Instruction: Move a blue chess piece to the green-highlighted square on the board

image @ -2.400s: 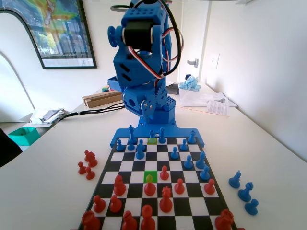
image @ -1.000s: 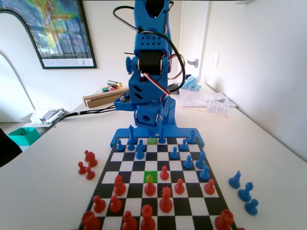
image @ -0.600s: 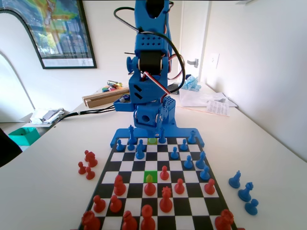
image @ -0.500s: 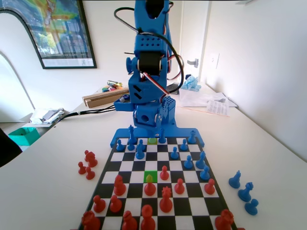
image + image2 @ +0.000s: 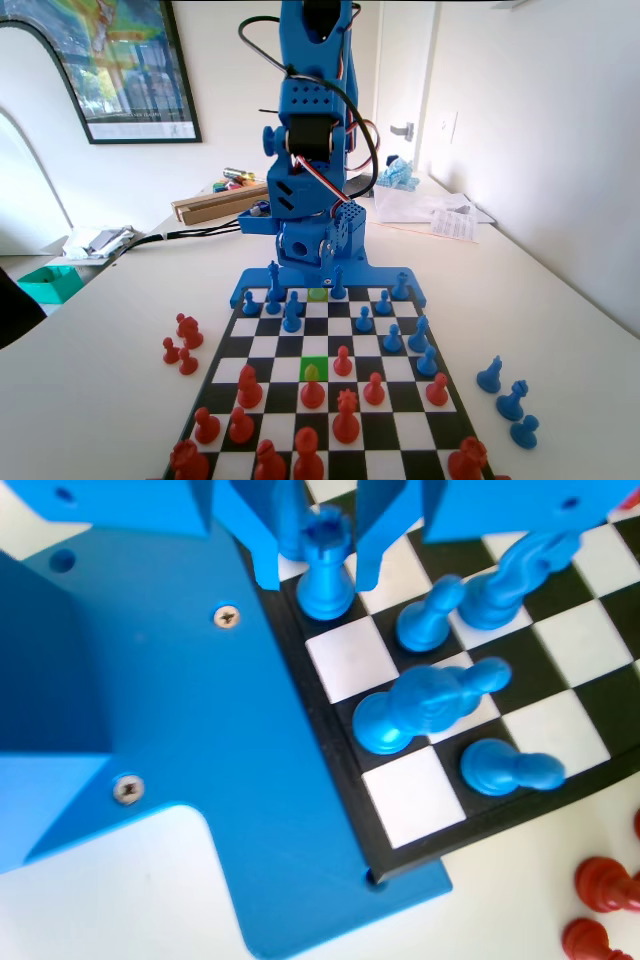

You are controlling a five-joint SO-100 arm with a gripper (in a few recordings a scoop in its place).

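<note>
Wrist view: claw (image 5: 315, 575) spread open, jaws either side of a crowned blue piece (image 5: 325, 565) on the board (image 5: 560, 630) – not gripping. Fixed view adds the green-highlighted square (image 5: 314, 369) mid-board, empty.

The blue arm (image 5: 310, 150), folded high above the board's (image 5: 330, 395) far end 2.4 seconds ago, has unfolded and swung lower over the back rank, edging slightly further in the last half second; no pieces have shifted.
</note>
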